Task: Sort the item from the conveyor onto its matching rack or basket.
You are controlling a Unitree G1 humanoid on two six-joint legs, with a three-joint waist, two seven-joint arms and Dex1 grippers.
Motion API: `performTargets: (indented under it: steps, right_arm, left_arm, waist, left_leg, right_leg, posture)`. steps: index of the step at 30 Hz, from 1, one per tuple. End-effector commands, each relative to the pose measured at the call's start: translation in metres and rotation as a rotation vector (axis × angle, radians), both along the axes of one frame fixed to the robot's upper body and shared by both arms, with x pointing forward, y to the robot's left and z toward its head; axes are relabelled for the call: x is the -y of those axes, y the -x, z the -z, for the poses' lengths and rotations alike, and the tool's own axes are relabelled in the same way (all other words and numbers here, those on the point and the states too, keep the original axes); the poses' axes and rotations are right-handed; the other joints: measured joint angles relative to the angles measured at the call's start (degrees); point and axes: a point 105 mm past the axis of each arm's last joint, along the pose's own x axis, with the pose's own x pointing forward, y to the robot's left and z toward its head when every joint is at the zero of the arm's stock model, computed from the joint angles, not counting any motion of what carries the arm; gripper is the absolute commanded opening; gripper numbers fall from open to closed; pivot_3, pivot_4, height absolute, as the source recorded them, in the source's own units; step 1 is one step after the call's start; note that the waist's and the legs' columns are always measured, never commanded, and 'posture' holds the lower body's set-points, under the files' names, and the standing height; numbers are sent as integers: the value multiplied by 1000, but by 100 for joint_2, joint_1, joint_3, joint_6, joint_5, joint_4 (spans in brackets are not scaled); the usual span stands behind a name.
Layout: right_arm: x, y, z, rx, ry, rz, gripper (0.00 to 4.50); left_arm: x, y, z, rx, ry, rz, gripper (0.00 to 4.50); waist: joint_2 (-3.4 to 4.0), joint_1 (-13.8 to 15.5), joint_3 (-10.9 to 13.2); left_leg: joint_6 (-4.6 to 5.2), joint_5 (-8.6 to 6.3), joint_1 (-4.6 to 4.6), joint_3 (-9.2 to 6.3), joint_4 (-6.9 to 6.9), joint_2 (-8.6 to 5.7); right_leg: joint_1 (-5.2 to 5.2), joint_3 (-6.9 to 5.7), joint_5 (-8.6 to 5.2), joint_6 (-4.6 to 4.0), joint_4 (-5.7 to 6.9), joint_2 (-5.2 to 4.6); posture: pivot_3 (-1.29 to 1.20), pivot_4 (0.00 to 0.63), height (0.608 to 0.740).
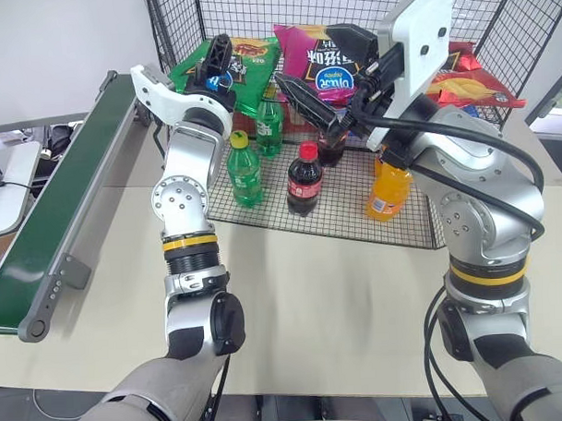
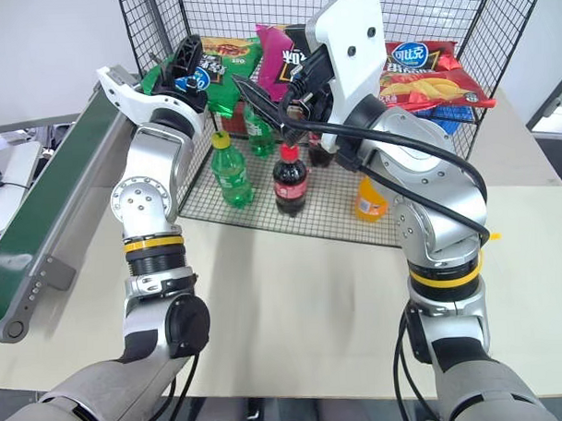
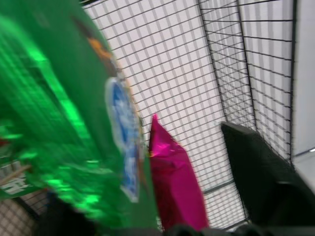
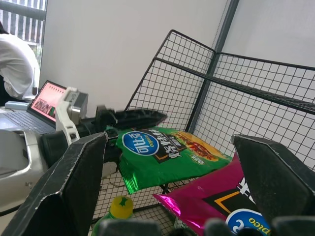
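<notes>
The item, a glossy green crisp bag (image 1: pixel 250 71) with a blue oval logo, lies on the upper shelf of the black wire rack (image 1: pixel 177 22), at its left end. My left gripper (image 1: pixel 216 67) is at the bag's near end, open. One finger (image 4: pixel 134 117) stands above the bag, and in the left wrist view the other finger (image 3: pixel 261 182) stands well apart from the bag (image 3: pixel 59 123). My right gripper (image 1: pixel 311 58) hangs open and holds nothing in front of the shelf, to the right of the bag. The conveyor (image 1: pixel 68 190) runs along the left.
A magenta crisp bag (image 1: pixel 317 57) and a red crisp bag (image 1: pixel 470 84) lie on the same shelf. Two green bottles (image 1: pixel 244 170), a cola bottle (image 1: pixel 305 179) and an orange bottle (image 1: pixel 388 188) stand on the rack's floor. A person (image 4: pixel 15 64) sits at a laptop beyond the conveyor.
</notes>
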Motion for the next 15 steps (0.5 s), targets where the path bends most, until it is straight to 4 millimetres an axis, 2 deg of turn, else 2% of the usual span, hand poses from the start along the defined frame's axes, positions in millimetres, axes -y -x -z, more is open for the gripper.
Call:
performTargets:
  steps: [1,15]
  right_arm:
    - [0,6,-12,52,-15,-10,4500]
    - [-7,2,-12,47,-21,-51,4500]
  left_arm:
    - [-8,5,8,-30,-1,-19,4461]
    - [-15,29,13,-54,-8,-27,4461]
  waist:
    - [1,-1,-1]
    - [1,12,-1]
  left_leg:
    - [0,0,1,1,0,0]
    - [-1,0,-1,0,2,4]
  right_leg:
    - [0,1,0,0,0,0]
    - [1,9,0,0,0,2]
  posture:
    - [0,150,740]
    - [0,150,740]
